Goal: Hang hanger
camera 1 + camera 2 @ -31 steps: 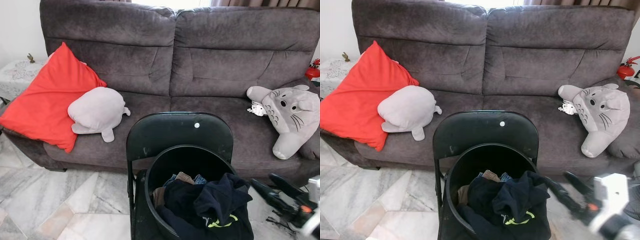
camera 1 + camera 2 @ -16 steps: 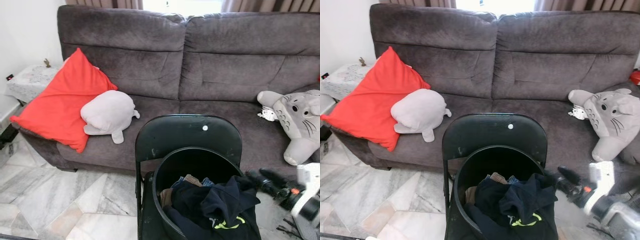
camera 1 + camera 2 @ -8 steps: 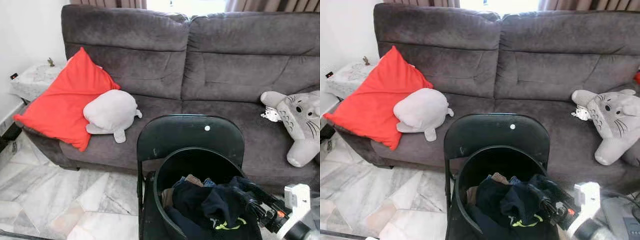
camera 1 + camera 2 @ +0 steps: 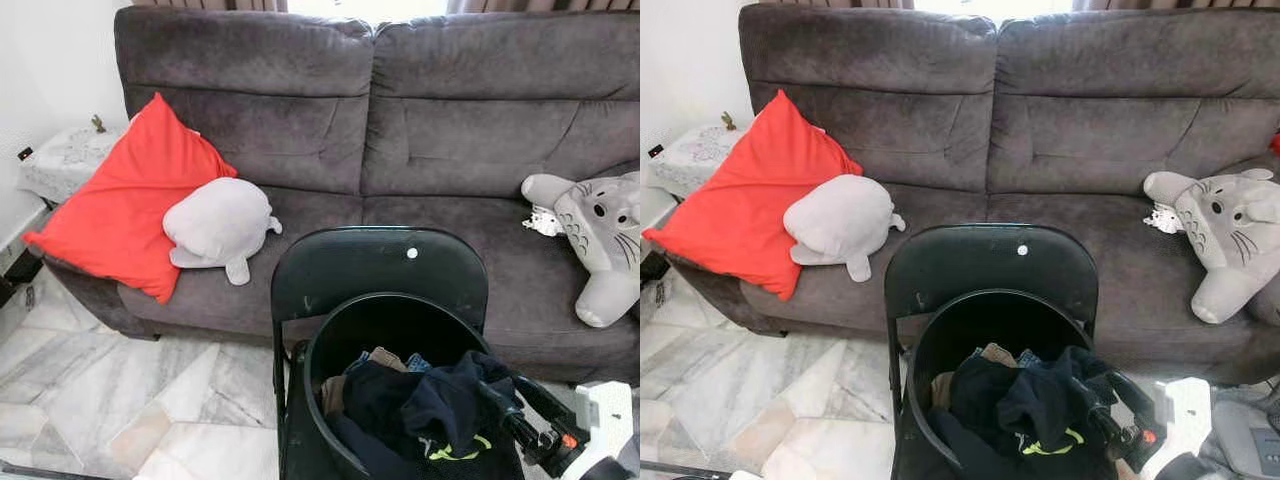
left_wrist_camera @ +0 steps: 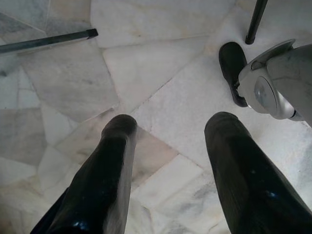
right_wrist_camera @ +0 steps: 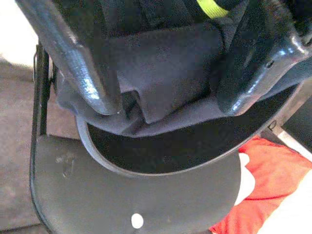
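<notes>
A black bucket sits on the seat of a black folding chair with its back to a grey sofa, likely raised on the chair so the clothes inside can be reached without stooping to the floor. Dark clothes are heaped in the bucket, with a navy garment bearing a yellow-green mark draped over the near rim and a bit of tan and blue cloth showing behind it.

The right end effector reaches in from the robot's right, its two black fingers spread apart and set on either side of a fold of the navy garment at the bucket's rim. In the right wrist view the fingers straddle that fold with cloth between them, but they are not pressed together, so I judge it poised to pinch the cloth and not yet gripping it.

The left end effector hangs idle over the marble floor, its fingers wide apart and empty, beside the robot's own foot.

No hanger can be made out among the clothes or on the sofa; if one is here it may be buried in the heap, which would explain why the arm goes to the bucket first.

On the sofa lie a red cushion, a grey seal plush leaning against it, and a grey cat-like plush at the far right
</notes>
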`<state>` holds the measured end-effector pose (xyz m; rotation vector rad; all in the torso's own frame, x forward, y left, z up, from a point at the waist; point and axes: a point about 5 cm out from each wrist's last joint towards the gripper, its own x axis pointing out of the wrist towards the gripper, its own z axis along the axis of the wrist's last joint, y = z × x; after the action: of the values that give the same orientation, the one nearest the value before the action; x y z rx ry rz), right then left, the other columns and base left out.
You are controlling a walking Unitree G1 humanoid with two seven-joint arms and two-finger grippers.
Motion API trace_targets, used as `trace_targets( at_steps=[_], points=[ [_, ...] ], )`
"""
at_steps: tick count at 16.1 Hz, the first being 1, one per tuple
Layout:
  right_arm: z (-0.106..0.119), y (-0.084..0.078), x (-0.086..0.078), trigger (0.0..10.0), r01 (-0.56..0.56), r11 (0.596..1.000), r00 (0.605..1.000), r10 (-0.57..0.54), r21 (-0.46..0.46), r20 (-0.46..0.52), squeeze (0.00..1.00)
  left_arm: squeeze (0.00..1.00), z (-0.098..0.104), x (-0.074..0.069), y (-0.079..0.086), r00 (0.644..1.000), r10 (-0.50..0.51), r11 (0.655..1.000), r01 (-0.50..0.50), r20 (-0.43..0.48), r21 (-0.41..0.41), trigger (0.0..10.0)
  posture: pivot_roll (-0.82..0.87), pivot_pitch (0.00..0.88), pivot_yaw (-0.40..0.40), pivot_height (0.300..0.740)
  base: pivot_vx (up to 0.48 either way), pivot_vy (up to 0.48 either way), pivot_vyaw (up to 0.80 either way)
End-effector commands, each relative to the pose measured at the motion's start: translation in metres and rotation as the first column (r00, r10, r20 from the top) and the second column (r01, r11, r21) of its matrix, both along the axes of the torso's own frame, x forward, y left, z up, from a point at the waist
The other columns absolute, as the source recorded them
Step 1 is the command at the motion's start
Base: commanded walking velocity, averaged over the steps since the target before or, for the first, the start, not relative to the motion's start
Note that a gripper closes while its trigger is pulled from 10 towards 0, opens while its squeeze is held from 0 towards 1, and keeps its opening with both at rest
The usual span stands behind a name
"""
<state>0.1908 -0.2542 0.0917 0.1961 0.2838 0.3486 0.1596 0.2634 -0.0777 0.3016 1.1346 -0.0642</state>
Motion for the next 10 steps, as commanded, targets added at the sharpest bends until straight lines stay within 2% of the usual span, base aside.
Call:
trace_targets(
  at_steps=[1,7,10],
  points=[
    [0.001,0.0,-0.004,10.0,0.031,1.0,1.0,-0.031,-0.001,-0.005,0.0,0.0,0.0,-0.006,0.008,1.0,-0.003,1.0,0.004,-0.027,0.028,10.0,-0.1,0.095,0.092,0.74,0.0,0.0,0.0],
    [-0.006,0.007,-0.011,10.0,0.008,1.0,0.999,-0.007,0.022,-0.044,0.0,0.0,0.0,-0.007,0.009,1.0,-0.009,1.0,0.01,-0.028,0.028,10.0,-0.1,0.097,0.093,0.74,0.0,0.0,0.0],
    [-0.002,0.02,-0.015,10.0,-0.044,0.997,0.998,0.046,0.058,-0.034,0.0,0.0,0.0,-0.007,0.009,1.0,-0.009,1.0,0.009,-0.03,0.029,10.0,-0.1,0.099,0.093,0.74,0.0,0.0,0.0]
  ],
)
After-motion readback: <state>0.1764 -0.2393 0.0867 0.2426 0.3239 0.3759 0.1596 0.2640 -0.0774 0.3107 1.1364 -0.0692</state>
